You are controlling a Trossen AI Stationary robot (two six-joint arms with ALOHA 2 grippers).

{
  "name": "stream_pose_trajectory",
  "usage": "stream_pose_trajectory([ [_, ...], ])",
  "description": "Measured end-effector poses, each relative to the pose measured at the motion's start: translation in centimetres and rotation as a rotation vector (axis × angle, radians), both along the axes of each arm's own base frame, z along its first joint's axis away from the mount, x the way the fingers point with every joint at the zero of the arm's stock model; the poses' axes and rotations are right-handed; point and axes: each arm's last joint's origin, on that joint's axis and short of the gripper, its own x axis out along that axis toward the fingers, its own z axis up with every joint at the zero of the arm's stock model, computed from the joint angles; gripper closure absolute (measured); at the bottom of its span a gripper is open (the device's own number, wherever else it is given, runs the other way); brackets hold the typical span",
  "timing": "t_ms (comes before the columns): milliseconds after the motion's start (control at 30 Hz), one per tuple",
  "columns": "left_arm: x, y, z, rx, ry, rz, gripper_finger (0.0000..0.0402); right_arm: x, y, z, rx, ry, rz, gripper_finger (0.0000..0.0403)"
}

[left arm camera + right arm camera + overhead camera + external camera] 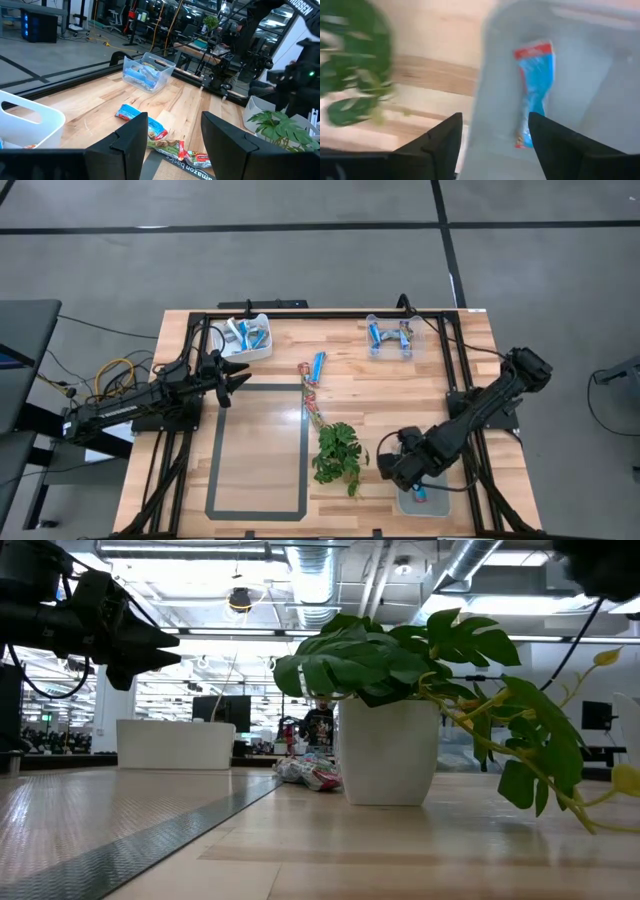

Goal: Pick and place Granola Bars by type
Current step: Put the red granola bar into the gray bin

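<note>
Loose granola bars lie in a row on the table's middle: a blue one farthest, red/pink ones nearer, running toward the plant. In the left wrist view the blue bar and the red/pink ones lie just ahead of my fingers. My left gripper hovers open left of this row, above the table. My right gripper hangs open over the left rim of a clear bin at the near right. One blue-and-red bar lies flat on that bin's floor.
A white bin with blue bars stands at the far left, and a clear bin with blue bars at the far right. A potted leafy plant sits just left of my right gripper. A dark taped rectangle marks the near left.
</note>
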Motion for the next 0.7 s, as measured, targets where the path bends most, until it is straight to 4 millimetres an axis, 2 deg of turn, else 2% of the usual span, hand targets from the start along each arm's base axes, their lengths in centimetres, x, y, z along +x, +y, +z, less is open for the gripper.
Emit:
stream_pose_trajectory([
  [200,0.0,0.0,0.0,0.000,0.000,0.000,0.0226,1.9,-0.9,3.0,-0.039,-0.111,0.227,0.0183],
  [367,0.0,0.0,0.0,0.000,0.000,0.000,0.0226,3.9,-2.7,5.1,-0.064,-0.211,0.420,0.0194],
  [500,0.0,0.0,0.0,0.000,0.000,0.000,0.0226,5.7,-5.1,6.4,-0.105,-0.281,0.549,0.0205],
  [700,0.0,0.0,0.0,0.000,0.000,0.000,0.0226,7.9,-9.8,8.2,-0.203,-0.365,0.718,0.0222],
])
